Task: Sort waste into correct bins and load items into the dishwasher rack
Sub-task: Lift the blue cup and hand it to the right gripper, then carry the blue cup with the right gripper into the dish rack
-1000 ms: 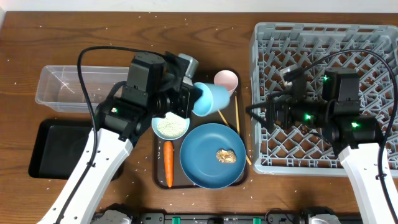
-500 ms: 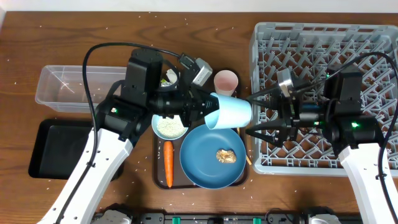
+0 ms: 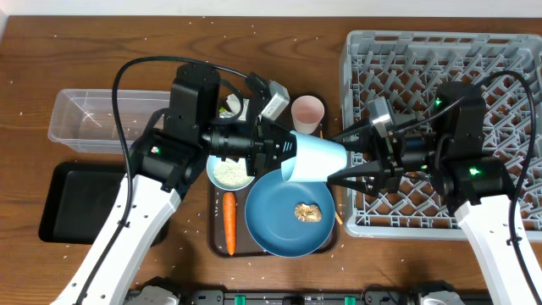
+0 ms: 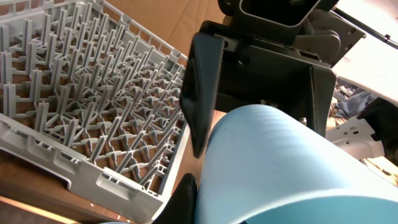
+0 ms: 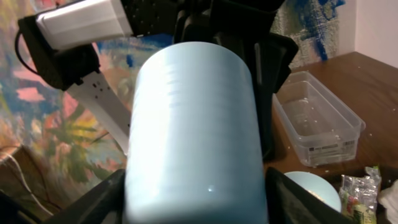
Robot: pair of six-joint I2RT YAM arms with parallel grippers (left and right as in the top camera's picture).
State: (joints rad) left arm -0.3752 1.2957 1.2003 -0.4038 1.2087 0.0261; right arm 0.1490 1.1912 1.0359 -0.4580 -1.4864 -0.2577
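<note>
A light blue cup [image 3: 313, 158] [image 4: 280, 168] [image 5: 193, 124] hangs on its side over the blue plate [image 3: 279, 224], between both arms. My left gripper [image 3: 286, 158] is shut on its rim; one black finger [image 4: 185, 196] shows against the cup wall. My right gripper [image 3: 330, 161] [image 5: 194, 202] reaches out from the dishwasher rack [image 3: 440, 59] [image 4: 74, 81] with an open finger on each side of the cup's base end. The pink cup [image 3: 307, 110], white bowl of rice [image 3: 231, 172], carrot [image 3: 229, 223], brown lump [image 3: 307, 212] and wrapper [image 3: 230, 106] lie below.
The brown serving tray [image 3: 216, 241] holds the dishes at centre. A clear tub [image 3: 93, 119] [image 5: 317, 121] stands at far left, with the black tray [image 3: 72, 203] in front of it. One chopstick [image 3: 337, 217] shows beside the plate. Rice grains are scattered across the wooden table.
My left arm swung the cup rightwards and turned it base-first towards the rack. My right gripper came forward and narrowed its jaws around the cup's base end.
</note>
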